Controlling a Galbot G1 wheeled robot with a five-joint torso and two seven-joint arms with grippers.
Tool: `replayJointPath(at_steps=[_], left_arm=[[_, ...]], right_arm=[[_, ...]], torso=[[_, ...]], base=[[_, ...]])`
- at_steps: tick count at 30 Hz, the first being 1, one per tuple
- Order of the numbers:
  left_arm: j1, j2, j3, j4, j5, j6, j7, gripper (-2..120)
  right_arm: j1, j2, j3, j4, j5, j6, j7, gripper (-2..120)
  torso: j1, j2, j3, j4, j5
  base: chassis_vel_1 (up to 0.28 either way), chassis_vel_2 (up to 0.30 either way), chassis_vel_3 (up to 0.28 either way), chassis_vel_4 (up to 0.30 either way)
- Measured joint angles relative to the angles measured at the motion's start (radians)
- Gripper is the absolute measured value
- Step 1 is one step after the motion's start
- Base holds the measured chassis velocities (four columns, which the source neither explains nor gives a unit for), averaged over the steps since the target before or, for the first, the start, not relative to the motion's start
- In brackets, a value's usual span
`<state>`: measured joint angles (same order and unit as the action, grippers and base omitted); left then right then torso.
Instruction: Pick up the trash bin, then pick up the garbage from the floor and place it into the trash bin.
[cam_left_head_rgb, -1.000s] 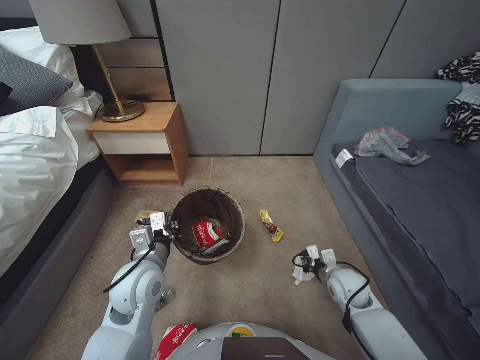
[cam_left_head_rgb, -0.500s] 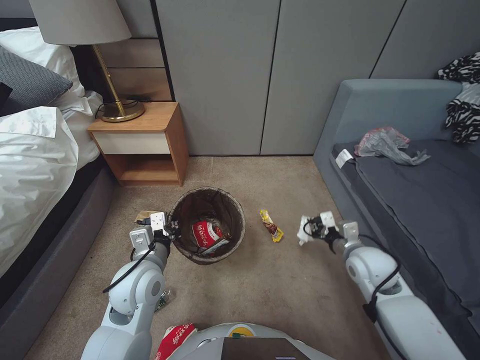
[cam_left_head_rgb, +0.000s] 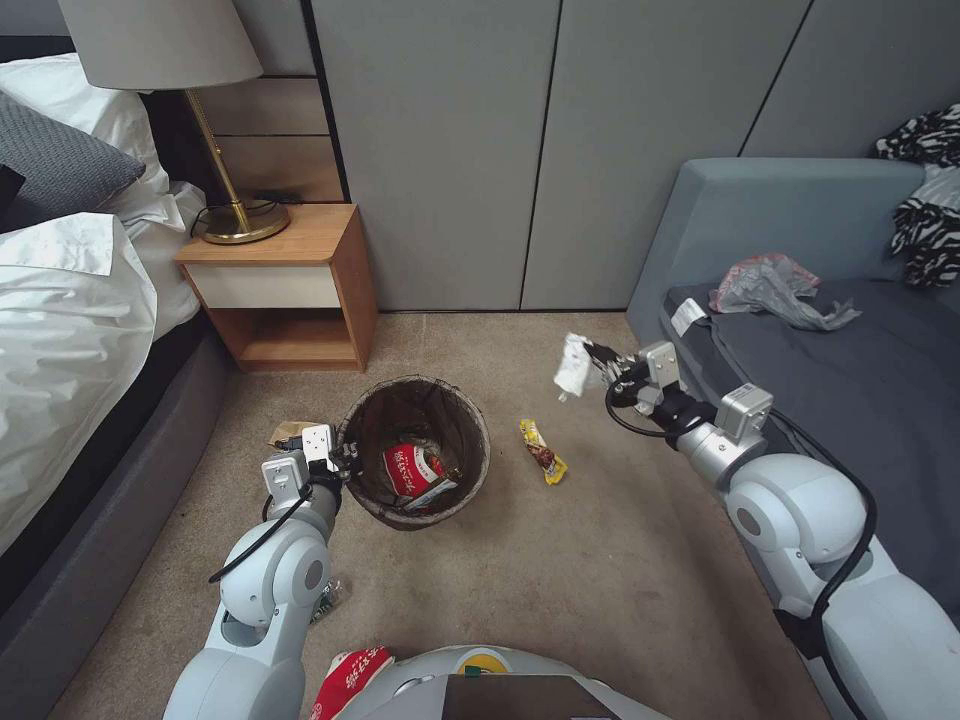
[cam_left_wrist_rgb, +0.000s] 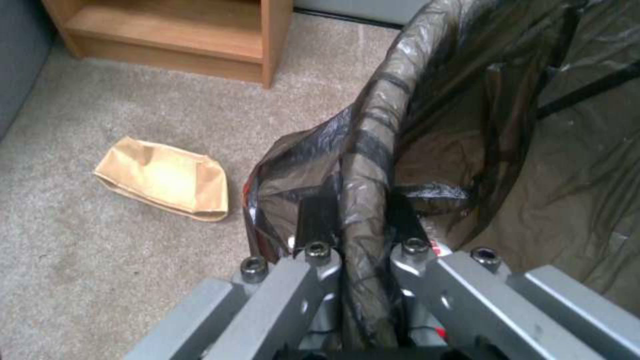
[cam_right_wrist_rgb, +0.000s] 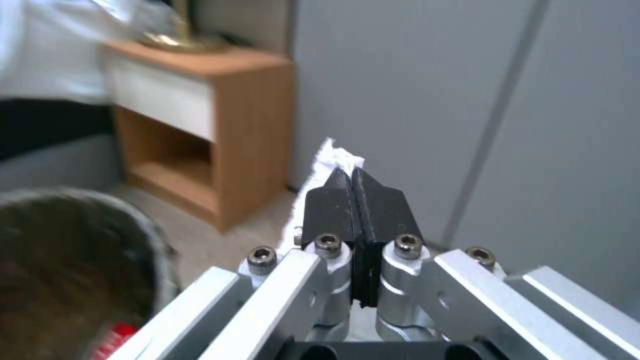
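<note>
Nearest you, by the robot's base, a red-and-white food packet (cam_left_head_rgb: 352, 678) and a green-labelled bottle (cam_left_head_rgb: 328, 597) lie on the carpet (cam_left_head_rgb: 560, 580), not yet collected. Just beyond, your left claw (cam_left_head_rgb: 345, 462) is clamped shut on the bagged rim of the trash bin (cam_left_head_rgb: 470, 445), one finger inside the liner and one outside, so the bin stays steady and open-mouthed for drops. A red package (cam_left_head_rgb: 415, 468) already sits inside it. A brown paper bag (cam_left_wrist_rgb: 163, 178) lies just beside the bin on its left, and a yellow wrapper (cam_left_head_rgb: 543, 451) lies on the floor to its right. Farther out, your right claw (cam_left_head_rgb: 597, 366) pinches a white crumpled tissue (cam_left_head_rgb: 573, 365) tightly between closed pads, held in the air off the floor, right of the bin and beyond it. It isn't over the opening yet, so I'd judge the carry is midway.
</note>
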<state>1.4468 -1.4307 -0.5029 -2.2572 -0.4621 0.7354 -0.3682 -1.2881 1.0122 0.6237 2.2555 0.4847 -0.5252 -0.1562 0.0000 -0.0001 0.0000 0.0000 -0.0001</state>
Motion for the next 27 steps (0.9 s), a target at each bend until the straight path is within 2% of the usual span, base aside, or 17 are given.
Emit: replayJointPath(at_steps=[8, 11, 12, 14, 18, 21, 27], left_arm=[[-0.002, 0.000, 0.003, 0.004, 0.000, 0.000, -0.001, 2], [0.001, -0.001, 0.011, 0.005, 0.005, 0.000, 0.000, 2], [0.001, -0.001, 0.011, 0.005, 0.005, 0.000, 0.000, 2], [0.005, -0.004, 0.013, 0.003, 0.008, 0.000, 0.000, 2], [0.008, -0.004, 0.013, -0.002, 0.009, 0.000, 0.000, 2], [0.015, -0.006, 0.019, -0.010, 0.011, 0.000, 0.000, 2], [0.015, -0.007, 0.027, -0.013, 0.013, 0.000, 0.000, 2]], right_arm=[[0.030, -0.033, -0.029, 0.059, 0.011, 0.090, -0.078, 0], [0.065, -0.062, -0.066, 0.075, 0.019, 0.181, -0.187, 0], [0.065, -0.062, -0.066, 0.075, 0.019, 0.181, -0.187, 0], [0.093, -0.076, -0.099, 0.060, 0.019, 0.249, -0.309, 0], [0.102, -0.081, -0.115, 0.052, 0.016, 0.259, -0.370, 0], [0.130, -0.098, -0.145, 0.023, 0.004, 0.265, -0.465, 0], [0.183, -0.113, -0.181, -0.015, -0.011, 0.261, -0.538, 0]], torso=[[0.000, 0.000, 0.000, 0.0000, 0.0002], [0.000, 0.000, 0.000, 0.0002, 0.0001], [0.000, 0.000, 0.000, 0.0002, 0.0001], [0.000, 0.000, 0.000, 0.0001, 0.0000], [0.000, 0.000, 0.000, 0.0001, 0.0001], [0.000, 0.000, 0.000, 0.0000, 0.0001], [0.000, 0.000, 0.000, 0.0000, 0.0000]], base=[[0.000, 0.000, 0.000, 0.000], [0.000, 0.000, 0.000, 0.000], [0.000, 0.000, 0.000, 0.000], [0.000, 0.000, 0.000, 0.000], [0.000, 0.000, 0.000, 0.000], [0.000, 0.000, 0.000, 0.000], [0.000, 0.000, 0.000, 0.000]])
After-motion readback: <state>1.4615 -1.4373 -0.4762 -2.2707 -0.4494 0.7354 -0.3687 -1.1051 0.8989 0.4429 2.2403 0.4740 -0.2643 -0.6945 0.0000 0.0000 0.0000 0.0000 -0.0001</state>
